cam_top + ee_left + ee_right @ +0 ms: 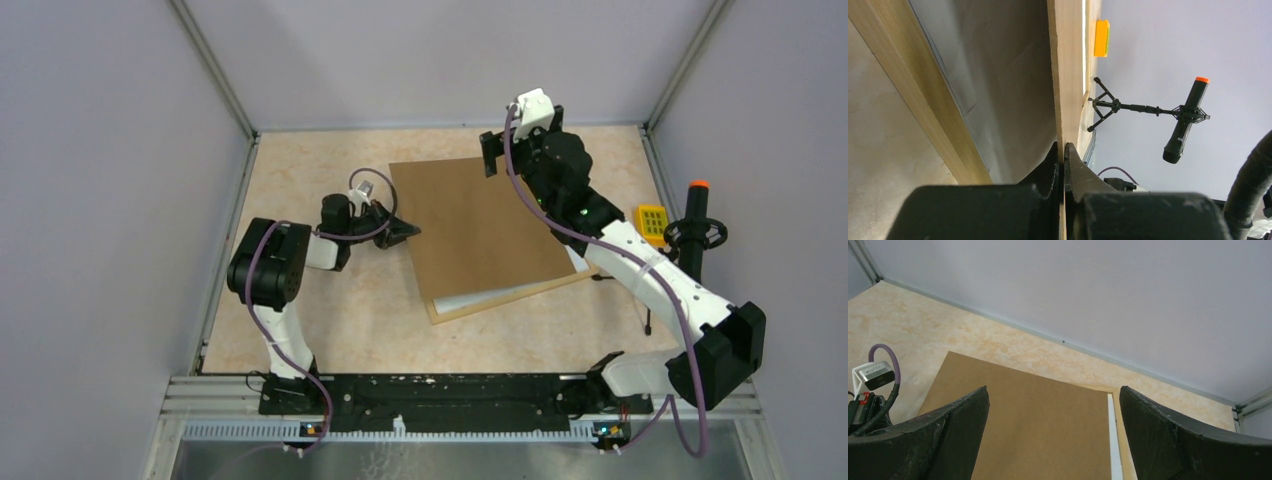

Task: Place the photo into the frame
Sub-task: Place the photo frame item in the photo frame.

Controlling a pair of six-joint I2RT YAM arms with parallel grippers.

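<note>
The plain brown backing board [480, 230] lies over the frame [520, 290], whose light wood moulding shows along the near edge with a white strip [470, 300] beside it. My left gripper [412, 231] is shut on the board's left edge, which is raised off the table. In the left wrist view the jaws [1064, 146] pinch the thin board [1066, 75] edge-on, with the frame moulding [913, 90] below. My right gripper [490, 152] hangs open above the board's far corner, holding nothing [1053, 390]. The photo is hidden.
A yellow keypad box [652, 222] lies right of the frame. Beside it stands a black handle with an orange tip on a small tripod [697, 225]. Grey enclosure walls close in the table on the left, back and right.
</note>
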